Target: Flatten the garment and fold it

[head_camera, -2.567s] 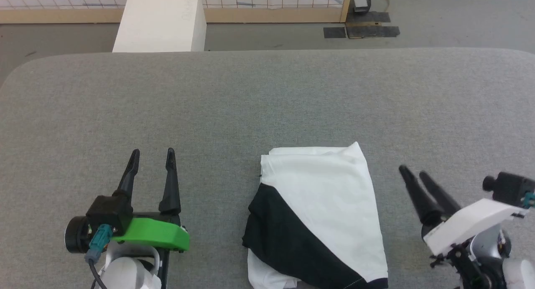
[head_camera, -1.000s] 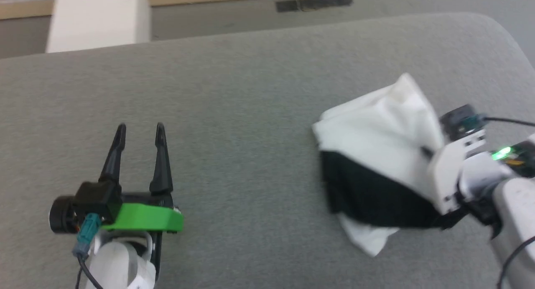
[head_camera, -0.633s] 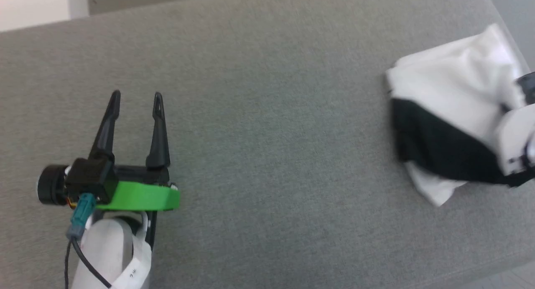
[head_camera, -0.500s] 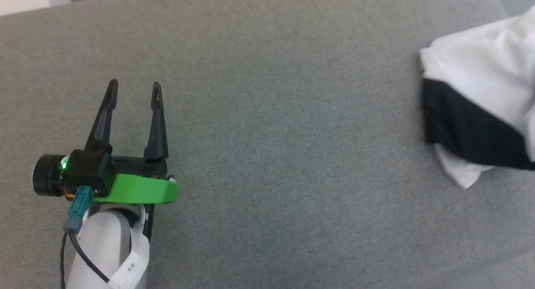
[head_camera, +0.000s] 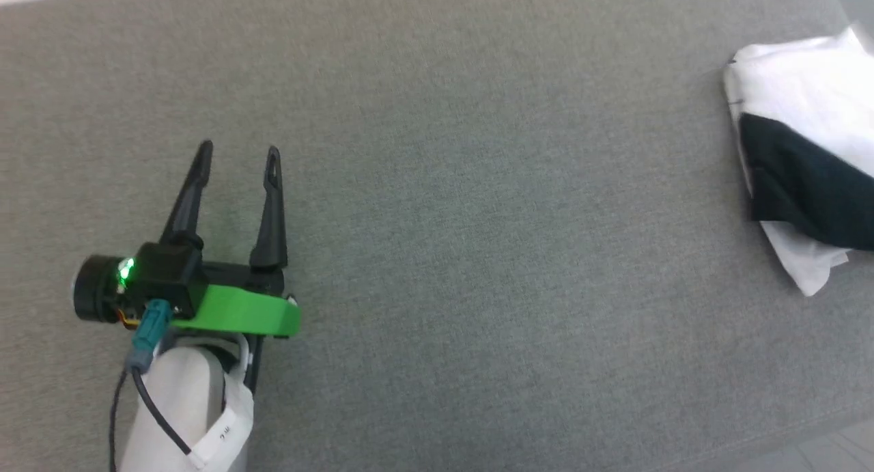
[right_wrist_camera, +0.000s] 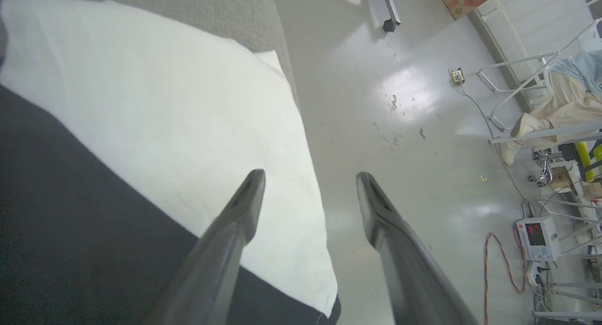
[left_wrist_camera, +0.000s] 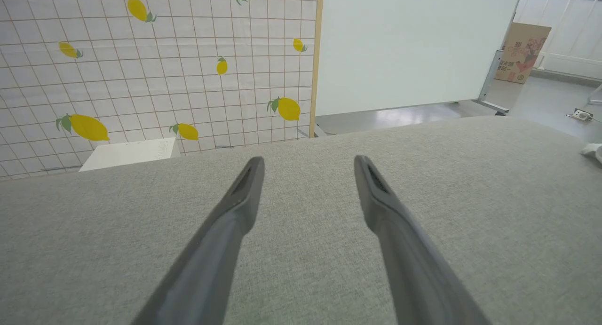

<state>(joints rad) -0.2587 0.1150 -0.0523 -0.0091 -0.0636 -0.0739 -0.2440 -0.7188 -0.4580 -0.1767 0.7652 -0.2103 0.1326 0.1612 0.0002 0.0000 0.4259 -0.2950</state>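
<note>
The garment (head_camera: pixel 799 110), a folded white T-shirt with a black sleeve across it, lies at the table's right edge and is cut off by the head view's border. From the right wrist, the garment (right_wrist_camera: pixel 155 127) sits just below my right gripper (right_wrist_camera: pixel 310 177), whose fingers stand open and apart from the cloth, one over the white fabric and one over the floor beyond the edge. Far to the left, my left gripper (head_camera: pixel 239 154) rests open over bare table; seen from its own wrist, the left gripper (left_wrist_camera: pixel 308 160) holds nothing.
The grey fabric table (head_camera: pixel 478 219) stretches wide between left gripper and garment. Past its far side stand a lemon-print screen (left_wrist_camera: pixel 155 66) and a white box (left_wrist_camera: pixel 127 153). Right of the table, the floor (right_wrist_camera: pixel 409 104) holds cables, and a seated person's legs (right_wrist_camera: pixel 545 113) show.
The head camera has tipped down, and the garment has slid to the picture's right edge. My right gripper, shut on the garment a second ago, has let go and stands open.
</note>
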